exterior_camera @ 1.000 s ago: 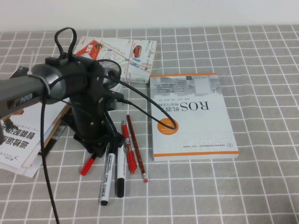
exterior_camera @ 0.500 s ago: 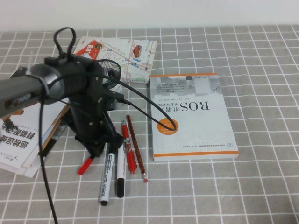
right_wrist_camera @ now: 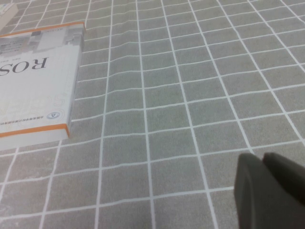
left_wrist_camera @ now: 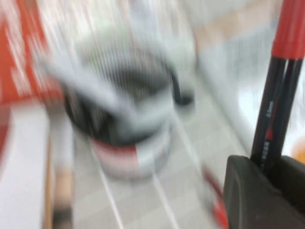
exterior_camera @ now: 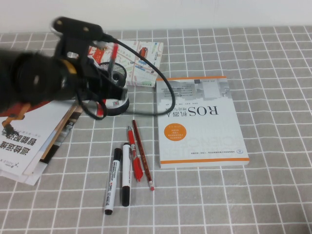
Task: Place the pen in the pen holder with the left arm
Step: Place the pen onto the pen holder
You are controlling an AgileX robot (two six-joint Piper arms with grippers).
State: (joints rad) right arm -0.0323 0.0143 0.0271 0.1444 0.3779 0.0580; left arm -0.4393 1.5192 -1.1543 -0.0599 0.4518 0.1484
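The pen [left_wrist_camera: 279, 90], a slim marker w/ red ends and a black middle, is clamped in the left gripper [left_wrist_camera: 259, 179], whose black fingers are closed on its lower barrel; it hangs in the air above the table, close to the pen holder. In the high view it shows as a thin near-upright stick [exterior_camera: 113, 61] over the rim of the small black wire-mesh cup w/ red-and-white label [exterior_camera: 114, 92], which sits just beside the bulky black left arm [exterior_camera: 44, 83].

Judged step: carry and line up for the drop. To do it well, the arm should bring the pen's lower tip over the middle of the cup's mouth, keep the barrel close to vertical, lower until the tip is inside the mesh wall, then release (a tilted pen could catch the rim and tip the light cup).

Materials: the pen is smooth hard plastic, round, prone to slip; the holder is thin open mesh, cylindrical, prob. light. The table wears a grey checked cloth [exterior_camera: 273, 73], soft and matte. A glossy white paperback w/ orange bands [exterior_camera: 200, 122] lies flat nearby.

The right gripper [right_wrist_camera: 267, 191] is parked low over bare cloth, dark fingers pressed together, holding nothing.
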